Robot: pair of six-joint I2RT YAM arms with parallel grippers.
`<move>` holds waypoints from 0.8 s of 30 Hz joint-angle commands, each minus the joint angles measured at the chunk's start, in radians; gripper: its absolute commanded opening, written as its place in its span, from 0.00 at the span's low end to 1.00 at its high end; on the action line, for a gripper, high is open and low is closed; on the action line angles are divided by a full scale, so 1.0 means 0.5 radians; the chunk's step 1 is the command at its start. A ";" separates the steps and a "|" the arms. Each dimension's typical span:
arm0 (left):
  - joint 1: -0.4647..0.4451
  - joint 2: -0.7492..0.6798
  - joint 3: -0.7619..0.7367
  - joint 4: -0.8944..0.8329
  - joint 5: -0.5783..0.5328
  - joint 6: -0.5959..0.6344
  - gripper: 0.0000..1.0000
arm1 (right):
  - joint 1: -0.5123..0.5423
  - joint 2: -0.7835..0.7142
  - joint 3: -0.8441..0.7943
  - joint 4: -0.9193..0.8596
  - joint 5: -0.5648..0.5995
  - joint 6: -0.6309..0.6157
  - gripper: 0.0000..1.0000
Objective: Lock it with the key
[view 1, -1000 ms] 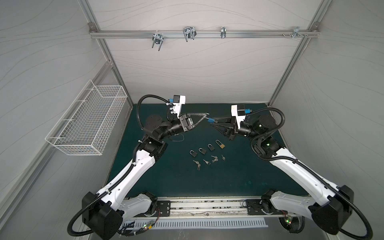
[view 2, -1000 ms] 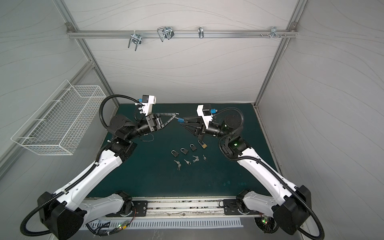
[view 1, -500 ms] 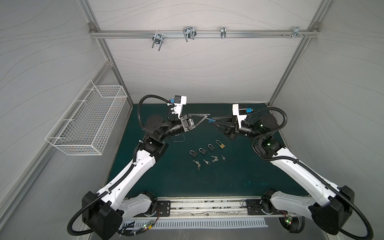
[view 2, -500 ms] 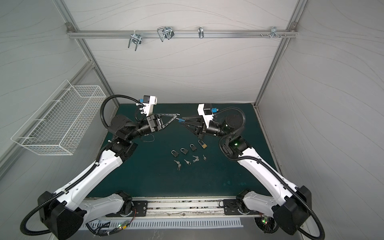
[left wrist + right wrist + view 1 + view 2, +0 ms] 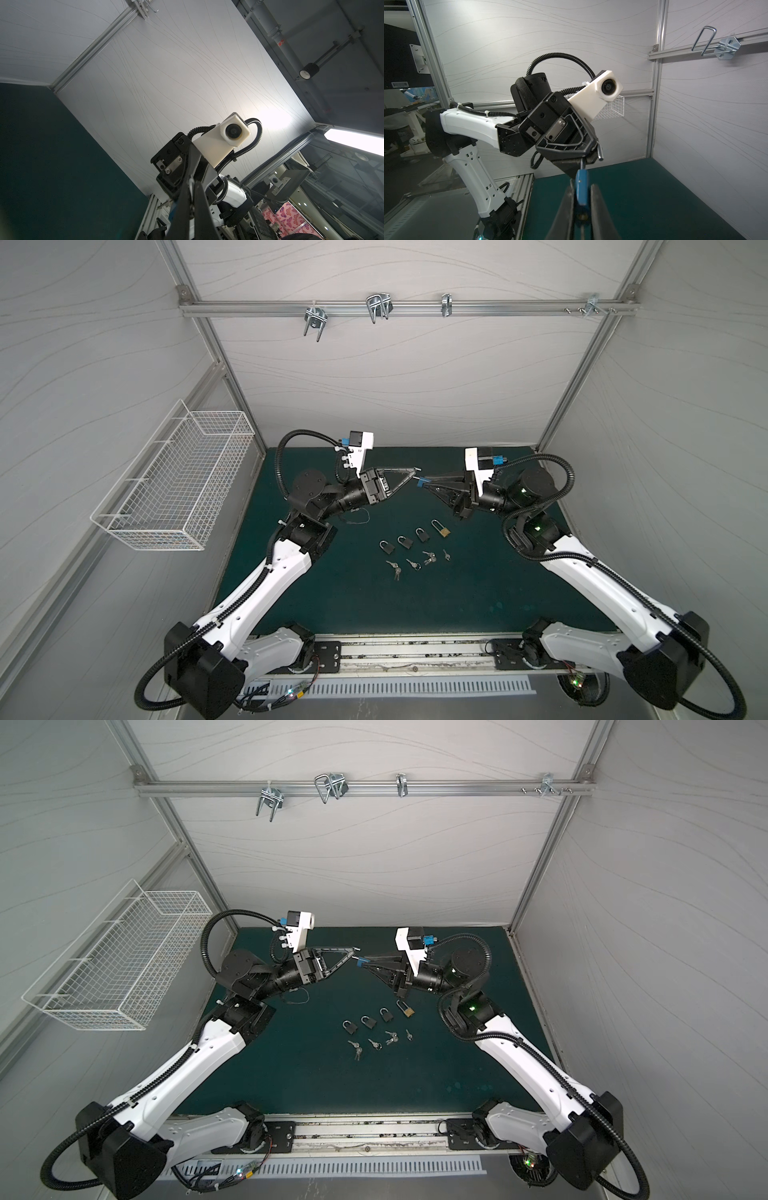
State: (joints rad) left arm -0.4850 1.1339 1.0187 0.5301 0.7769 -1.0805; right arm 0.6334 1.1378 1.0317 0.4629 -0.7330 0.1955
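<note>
Two robot arms meet tip to tip in the air above a green mat (image 5: 332, 593). On the mat at 6 o'clock from that meeting point lie three black padlocks (image 5: 402, 542), a brass padlock (image 5: 441, 529) and loose keys (image 5: 413, 563), well apart from both grippers. A wire basket (image 5: 174, 489) hangs at 9 o'clock and a hook rail (image 5: 415, 306) runs at 12 o'clock. The left gripper (image 5: 414, 472) has its jaws pressed together on a thin metal shackle. The right gripper (image 5: 424, 482) clamps a blue padlock (image 5: 582, 191), and the shackle is part of it.

The blue item (image 5: 581, 190) in the right gripper (image 5: 582, 187) was blurred up close; what the left gripper (image 5: 414, 470) pinched was hidden inside its grip
</note>
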 commanded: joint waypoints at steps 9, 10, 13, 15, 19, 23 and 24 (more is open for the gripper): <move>0.019 -0.113 0.130 -0.427 -0.081 0.338 0.46 | 0.008 -0.103 0.124 -0.337 0.142 -0.010 0.00; 0.024 -0.147 0.177 -0.640 -0.149 0.498 0.50 | 0.007 -0.114 0.131 -0.431 0.169 -0.035 0.00; 0.028 -0.208 0.337 -1.188 -0.338 0.906 0.53 | -0.003 -0.155 0.127 -0.579 0.201 -0.039 0.00; 0.028 -0.222 0.394 -1.334 -0.363 1.063 0.53 | -0.006 -0.157 0.160 -0.689 0.173 -0.029 0.00; 0.027 -0.216 0.451 -1.386 -0.229 1.285 0.53 | -0.009 -0.097 0.322 -1.009 0.070 0.018 0.00; 0.026 -0.182 0.506 -1.336 -0.059 1.342 0.50 | -0.011 -0.056 0.429 -1.208 -0.080 0.019 0.00; 0.026 -0.160 0.527 -1.322 -0.007 1.342 0.49 | -0.012 -0.046 0.440 -1.228 -0.113 0.016 0.00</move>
State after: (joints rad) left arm -0.4759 1.0359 1.2274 -0.1276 0.6949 -0.4908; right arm 0.6331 1.1049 1.2179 -0.0483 -0.7162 0.1955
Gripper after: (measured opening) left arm 0.494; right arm 0.134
